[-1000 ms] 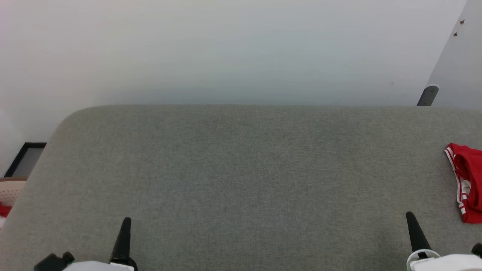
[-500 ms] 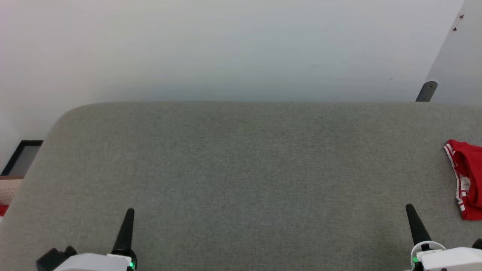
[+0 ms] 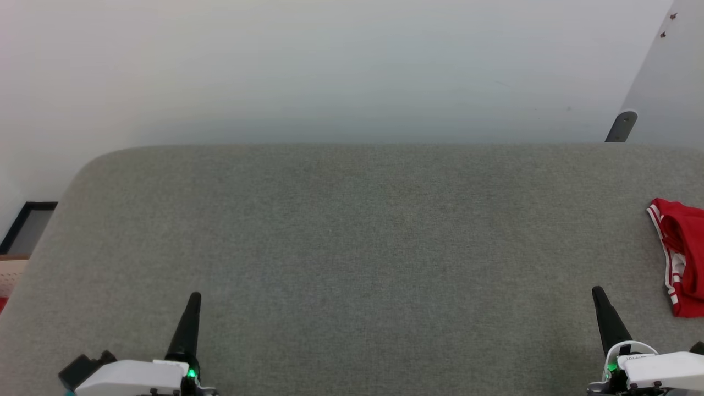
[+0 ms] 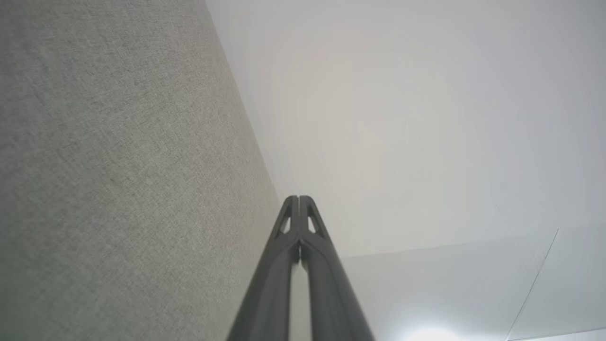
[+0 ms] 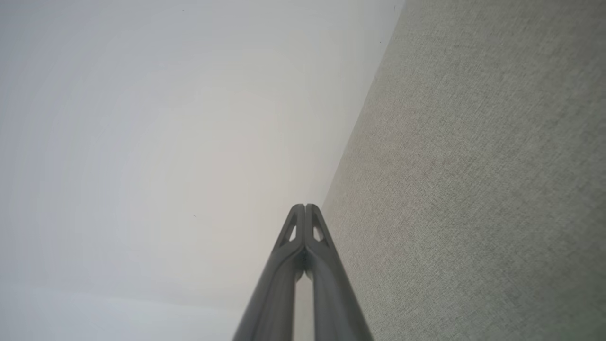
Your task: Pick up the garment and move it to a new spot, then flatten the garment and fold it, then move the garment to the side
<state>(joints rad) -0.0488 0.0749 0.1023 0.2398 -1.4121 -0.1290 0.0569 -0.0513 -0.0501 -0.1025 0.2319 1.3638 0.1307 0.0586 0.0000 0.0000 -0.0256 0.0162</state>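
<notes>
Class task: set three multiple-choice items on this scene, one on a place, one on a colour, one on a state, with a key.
1. Where on the grey surface lies the red cloth? A left edge; B middle; C right edge.
2. What colour are the cloth's stripes? A white; B blue; C yellow.
3. How do the left pincer and right pincer stand? A both wide open; B both shut, empty; C shut on cloth.
Key: C, it sits at the head view's right edge; A, white bands run along its hem; B, each wrist view shows the tips pressed together, nothing between.
</notes>
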